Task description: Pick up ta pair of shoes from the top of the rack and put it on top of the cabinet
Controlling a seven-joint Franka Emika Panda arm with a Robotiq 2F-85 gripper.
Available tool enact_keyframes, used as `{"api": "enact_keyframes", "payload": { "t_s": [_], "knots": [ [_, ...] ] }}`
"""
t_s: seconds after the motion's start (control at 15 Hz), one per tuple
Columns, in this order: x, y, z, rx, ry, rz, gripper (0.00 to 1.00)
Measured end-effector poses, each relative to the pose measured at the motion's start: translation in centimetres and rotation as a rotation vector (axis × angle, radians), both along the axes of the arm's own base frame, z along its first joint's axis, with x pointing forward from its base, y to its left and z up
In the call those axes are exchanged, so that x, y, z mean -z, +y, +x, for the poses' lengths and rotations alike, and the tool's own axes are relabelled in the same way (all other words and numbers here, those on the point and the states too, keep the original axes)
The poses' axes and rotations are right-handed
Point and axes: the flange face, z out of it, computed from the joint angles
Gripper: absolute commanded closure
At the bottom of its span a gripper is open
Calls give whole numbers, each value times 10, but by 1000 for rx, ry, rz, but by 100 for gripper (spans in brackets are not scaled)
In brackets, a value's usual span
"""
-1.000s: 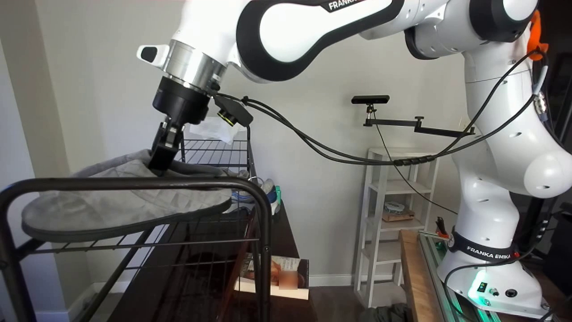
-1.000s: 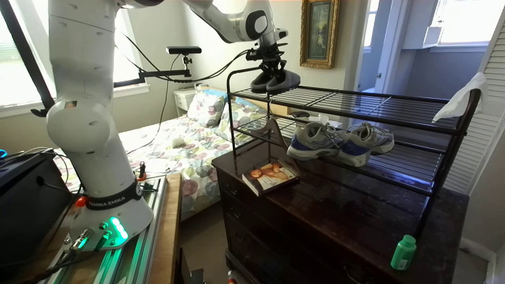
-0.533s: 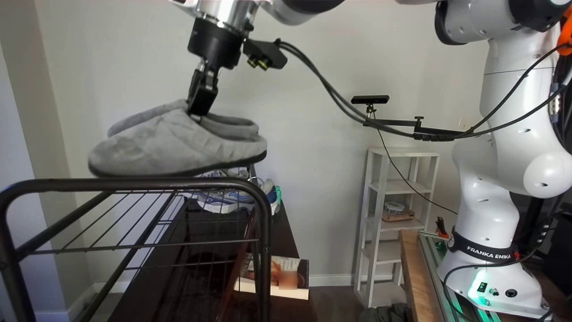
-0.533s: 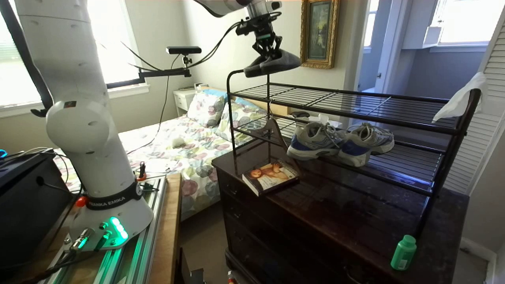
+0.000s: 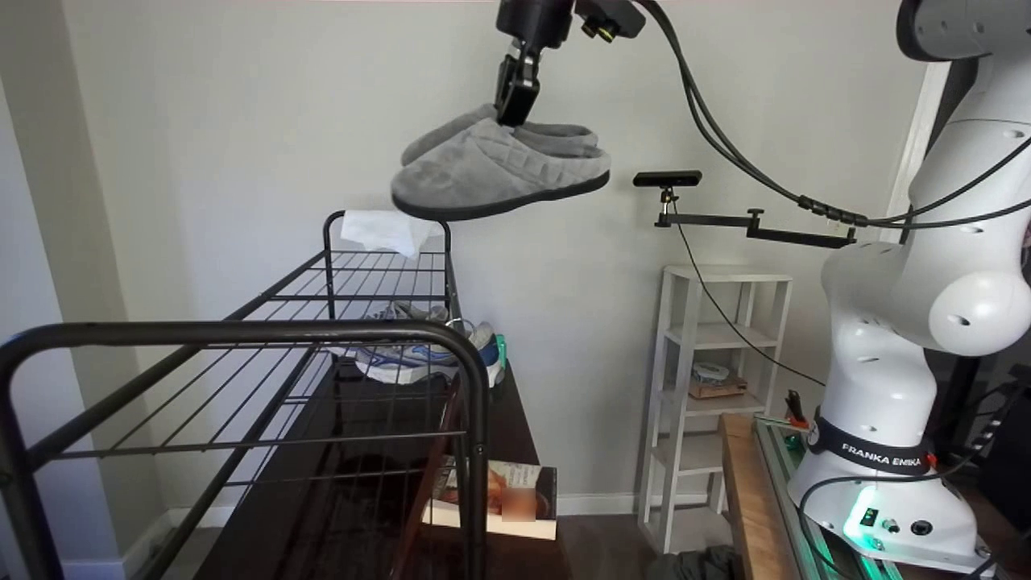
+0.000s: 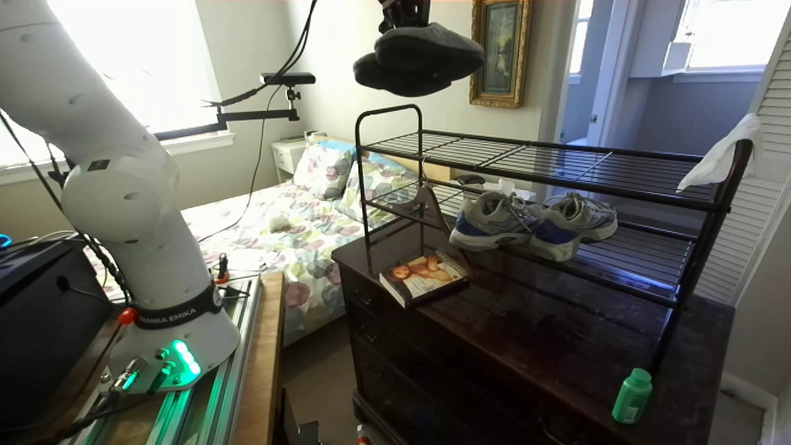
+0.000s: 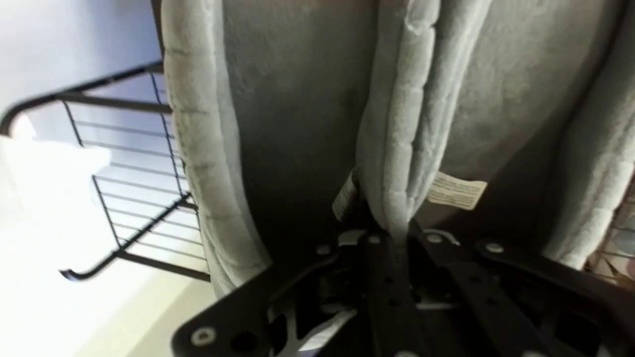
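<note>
The pair of grey shoes (image 5: 491, 173) hangs side by side in the air, higher than the black rack (image 5: 242, 331); it also shows in an exterior view (image 6: 426, 55) with soles toward the camera. My gripper (image 5: 514, 109) is shut on the pair. In the wrist view the fingers (image 7: 402, 233) pinch the touching inner sides of both shoes (image 7: 297, 99); the fingertips are hidden. The rack (image 6: 618, 190) stands on the dark brown cabinet (image 6: 525, 334), which also shows in an exterior view (image 5: 503, 419). The shoes do not touch the rack.
Sneakers (image 6: 494, 219) sit on the rack's lower shelf. A white cloth (image 6: 726, 151) hangs over the rack's far end. A book (image 6: 423, 276), a hanger (image 6: 432, 207) and a green bottle (image 6: 632, 395) are on the cabinet. A camera arm (image 5: 717, 220) sticks out near the wall.
The gripper and shoes have risen from the rack's top shelf to well above it and moved toward the robot base. The rack and the other objects have not moved.
</note>
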Motion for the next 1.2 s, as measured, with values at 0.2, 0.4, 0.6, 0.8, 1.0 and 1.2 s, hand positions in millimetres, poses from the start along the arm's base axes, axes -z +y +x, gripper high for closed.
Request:
{"api": "enact_keyframes", "payload": {
  "t_s": [0.2, 0.4, 0.6, 0.8, 1.0, 1.2],
  "knots": [
    [6, -77, -13, 167, 50, -32, 98],
    [34, -149, -19, 317, 146, -36, 98],
    [76, -204, -23, 395, 250, -24, 98],
    [122, -248, -34, 387, 377, -26, 98],
    [164, -284, -51, 360, 497, -29, 98],
    [196, -316, -64, 401, 570, -7, 91]
  ]
}}
